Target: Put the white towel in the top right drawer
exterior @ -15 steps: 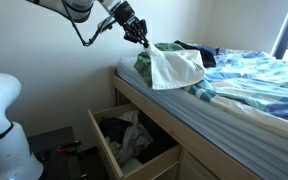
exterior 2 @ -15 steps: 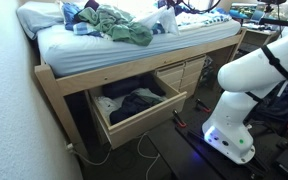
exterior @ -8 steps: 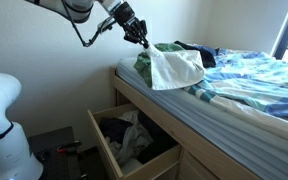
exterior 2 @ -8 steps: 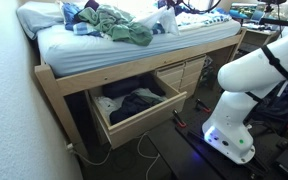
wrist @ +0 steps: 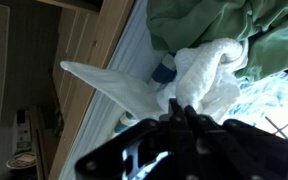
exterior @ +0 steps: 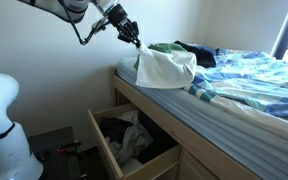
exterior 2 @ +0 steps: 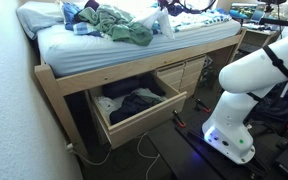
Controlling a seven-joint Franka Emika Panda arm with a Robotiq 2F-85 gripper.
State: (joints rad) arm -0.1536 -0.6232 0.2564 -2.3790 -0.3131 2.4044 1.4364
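Observation:
The white towel (exterior: 164,68) hangs from my gripper (exterior: 136,40) above the corner of the bed, its lower part draped over the mattress edge. In the wrist view the towel (wrist: 209,75) bunches just beyond the fingertips (wrist: 177,106), which are shut on it. In an exterior view the towel (exterior 2: 166,22) shows at the far end of the bed. A wooden drawer (exterior: 107,146) under the bed stands pulled open below the towel, with dark and light clothes inside; it also shows in an exterior view (exterior 2: 144,113).
A green garment (exterior: 146,60) and other clothes (exterior 2: 119,22) lie heaped on the blue-patterned bed (exterior: 249,80). The wooden bed frame (exterior: 149,105) runs along the edge. The white robot base (exterior 2: 246,95) stands beside the drawers. Cables lie on the floor.
My gripper has moved left with the towel, pulling it further off the clothes pile toward the bed's edge.

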